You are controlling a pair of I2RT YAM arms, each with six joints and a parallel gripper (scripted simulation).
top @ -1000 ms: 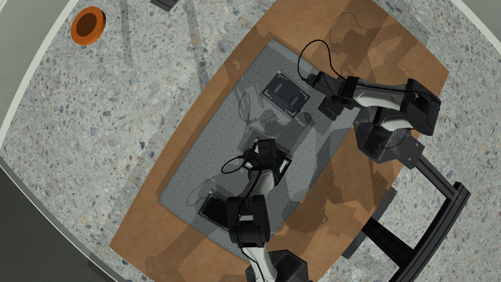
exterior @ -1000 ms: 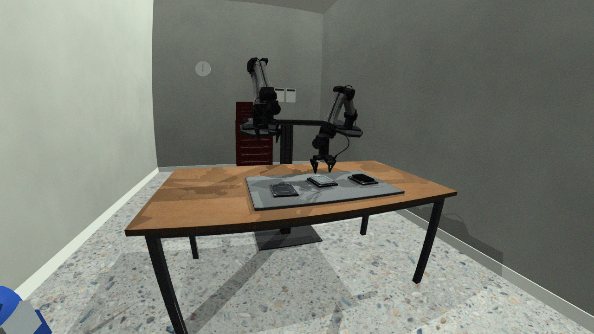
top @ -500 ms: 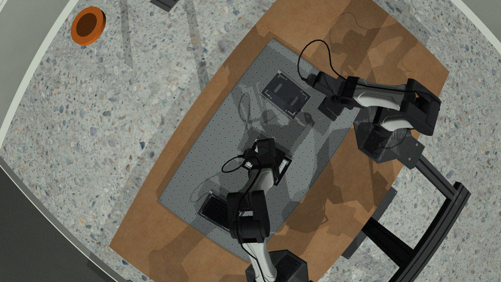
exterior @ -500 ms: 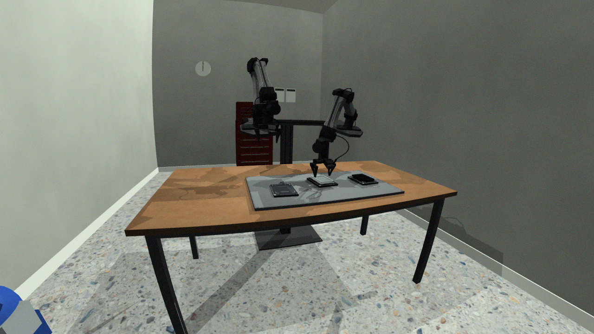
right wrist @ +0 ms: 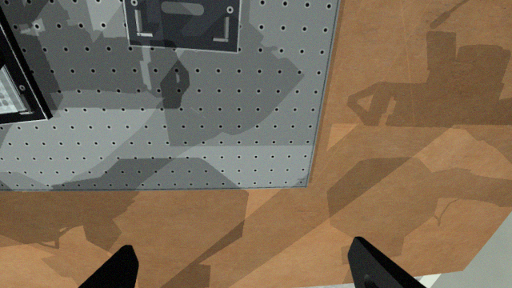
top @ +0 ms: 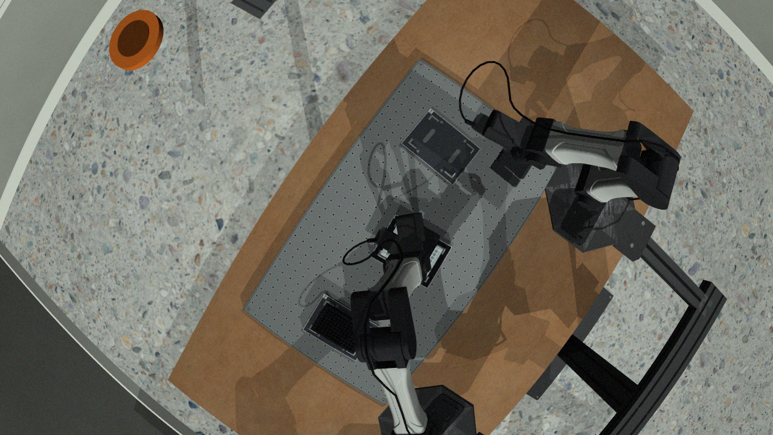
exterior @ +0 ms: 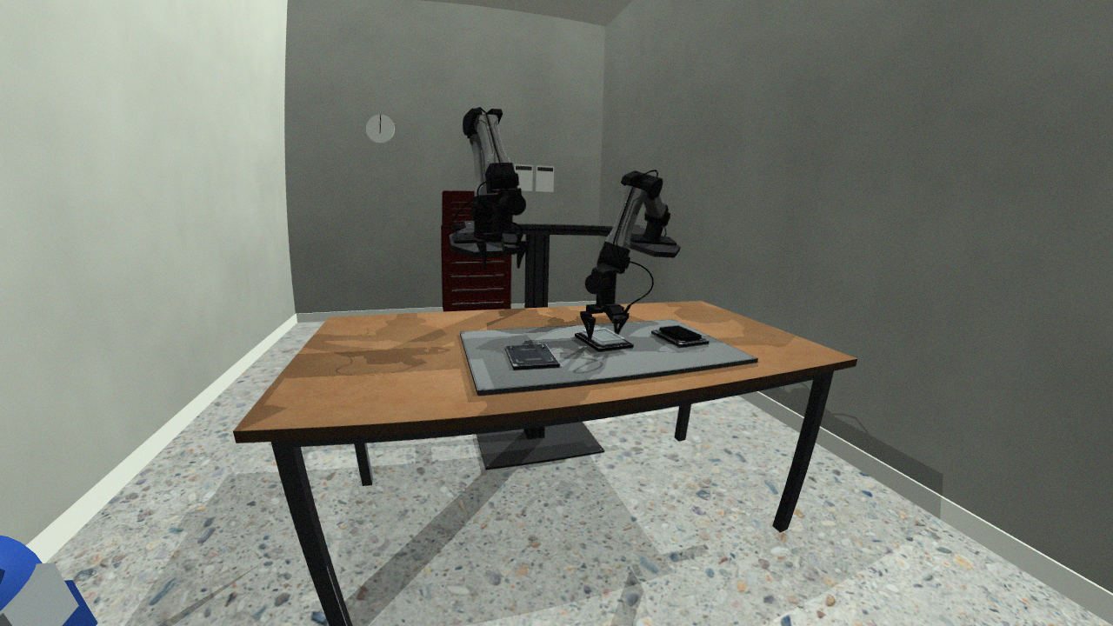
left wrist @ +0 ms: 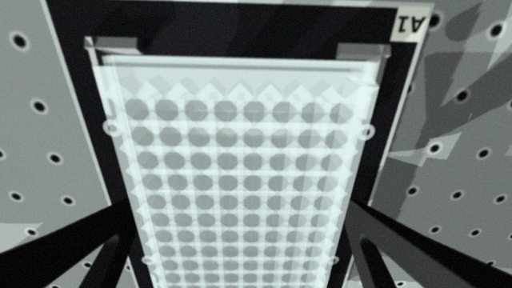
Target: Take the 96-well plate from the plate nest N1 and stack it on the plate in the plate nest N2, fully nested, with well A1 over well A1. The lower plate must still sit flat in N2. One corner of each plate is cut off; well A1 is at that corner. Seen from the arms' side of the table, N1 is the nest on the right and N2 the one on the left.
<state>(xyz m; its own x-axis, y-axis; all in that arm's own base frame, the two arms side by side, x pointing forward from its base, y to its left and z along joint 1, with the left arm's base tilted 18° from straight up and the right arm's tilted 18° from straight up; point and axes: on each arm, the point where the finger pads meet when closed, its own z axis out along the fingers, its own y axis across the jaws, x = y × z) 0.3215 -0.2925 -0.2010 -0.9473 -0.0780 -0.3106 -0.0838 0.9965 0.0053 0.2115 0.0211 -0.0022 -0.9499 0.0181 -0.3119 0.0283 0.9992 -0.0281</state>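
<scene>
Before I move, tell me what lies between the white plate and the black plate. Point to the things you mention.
Between the white plate (top: 436,255) (exterior: 607,337) (left wrist: 240,172) (right wrist: 8,95) and the black plate (top: 330,323) (exterior: 680,333), the exterior view shows nest edges and perforated board (top: 302,243) (exterior: 547,385) (left wrist: 472,176) (right wrist: 256,100), nothing standing on that stretch.

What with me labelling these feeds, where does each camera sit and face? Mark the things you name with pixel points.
Top: overhead, facing down; left arm (top: 400,400) (exterior: 623,222) and right arm (top: 586,154) (exterior: 489,148) show.
Exterior: across the table (top: 216,346) (exterior: 373,404) (right wrist: 280,224), facing both arms.
Left wrist: over the clear plate (top: 436,257) (exterior: 608,336) (left wrist: 240,160) (right wrist: 7,98); left gripper (top: 412,238) (exterior: 606,330) (left wrist: 240,202) shows.
Right wrist: facing down at board (top: 324,216) (exterior: 623,369) (left wrist: 24,136) (right wrist: 224,100) and table; right gripper (top: 509,168) (exterior: 502,258) (right wrist: 244,243) shows.
Shared: both wrist views catch the clear plate.
</scene>
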